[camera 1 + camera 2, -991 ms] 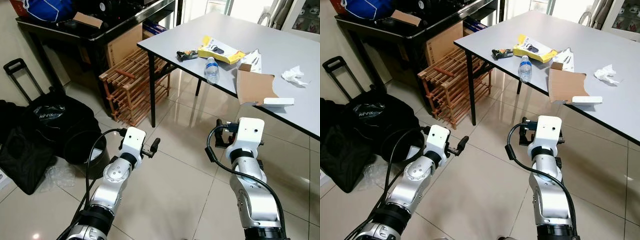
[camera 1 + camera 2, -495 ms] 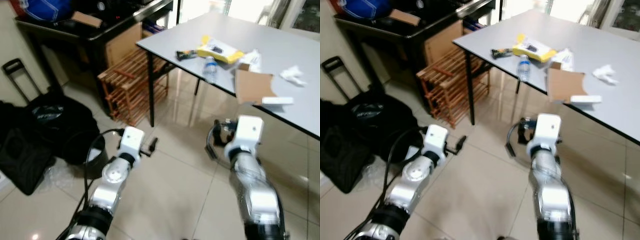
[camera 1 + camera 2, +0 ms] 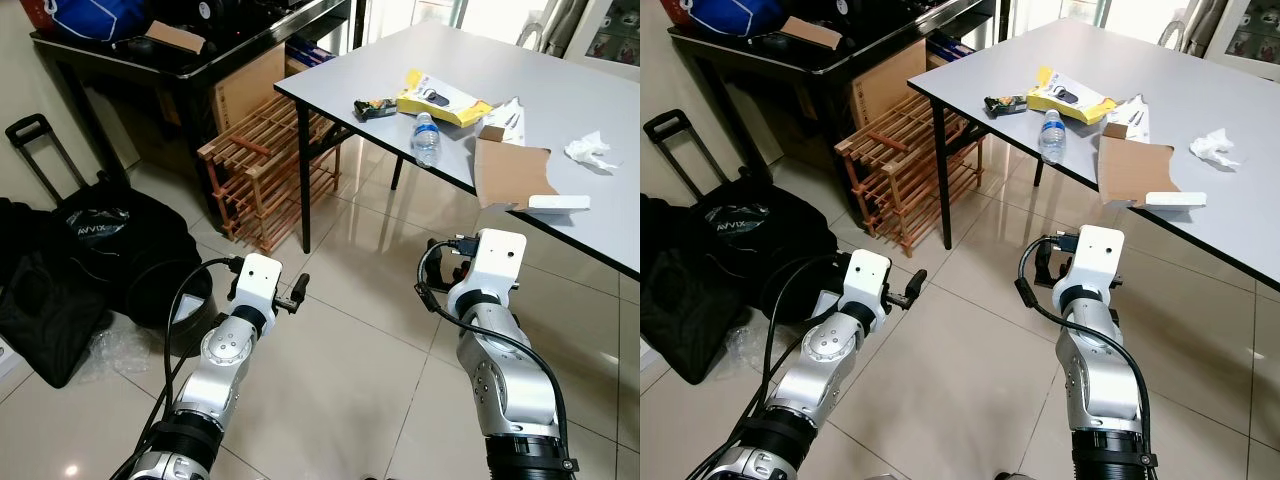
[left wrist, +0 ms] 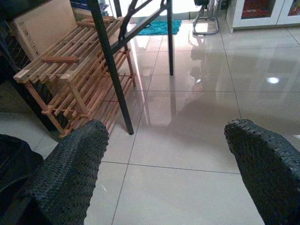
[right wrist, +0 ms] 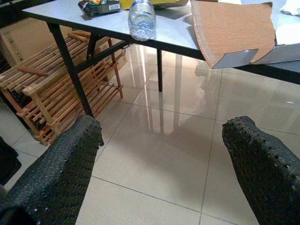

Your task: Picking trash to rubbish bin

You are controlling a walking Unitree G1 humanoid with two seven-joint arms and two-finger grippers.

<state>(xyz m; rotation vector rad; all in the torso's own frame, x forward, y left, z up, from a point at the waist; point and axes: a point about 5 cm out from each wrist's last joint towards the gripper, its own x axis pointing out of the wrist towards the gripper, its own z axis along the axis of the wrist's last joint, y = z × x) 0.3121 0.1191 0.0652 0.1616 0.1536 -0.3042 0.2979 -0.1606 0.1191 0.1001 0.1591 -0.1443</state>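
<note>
Nearest: left tool (image 4: 166, 154) and right tool (image 5: 159, 154), both released and empty, poised over bare beige floor tiles (image 3: 340, 370). Beyond, along the grey worktop's (image 3: 560, 100) near edge: clear plastic water bottle (image 3: 424, 139), torn brown cardboard sheet (image 3: 508, 172) overhanging the edge, crumpled white tissue (image 3: 590, 150) further in. Black round rubbish bin (image 3: 172, 300) on floor beside black bag (image 3: 110, 240). Likely hazards: clipping the worktop edge on approach; rolling bottle. Open tiled room ahead; wooden slatted rack (image 3: 265, 165) crowding the worktop's left corner.
</note>
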